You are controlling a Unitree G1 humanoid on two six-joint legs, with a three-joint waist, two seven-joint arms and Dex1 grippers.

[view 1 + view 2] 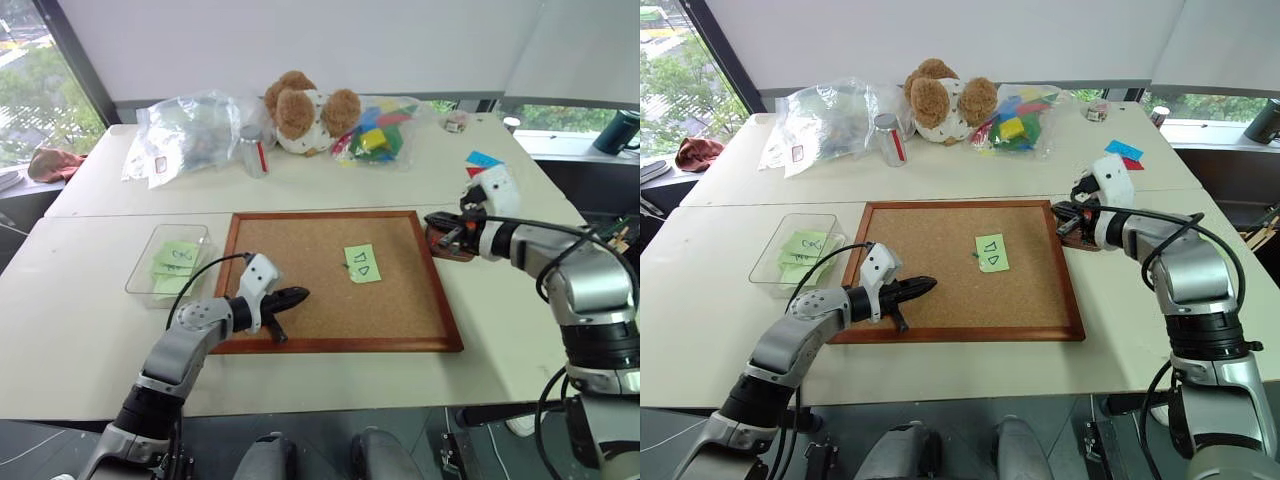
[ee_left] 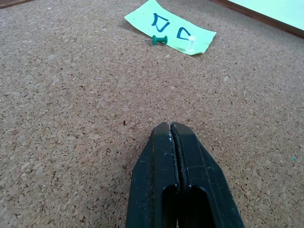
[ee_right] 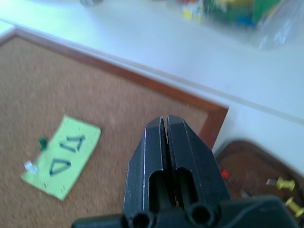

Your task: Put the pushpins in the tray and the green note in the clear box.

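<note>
Pins partly trayed, green note still pinned on cork board.
Clear box [image 1: 140,262] holds scribbled notes only; left gripper [image 1: 296,296] closed, empty, over cork board [image 1: 300,270]; green note [image 1: 362,264] keeps green pushpin [image 2: 160,40] and white pushpin [image 2: 191,42]; right gripper [image 3: 166,126] closed, empty, above tray [image 3: 247,166] with yellow pins.

Cork board [image 1: 300,270] central on my bench [image 1: 90,330], green note [image 1: 362,264] on its right half with two pushpins [image 2: 160,40] at its edge, clear box [image 1: 140,272] just left of board holding notes, tray [image 3: 247,166] at board's right edge holding pushpins.
</note>
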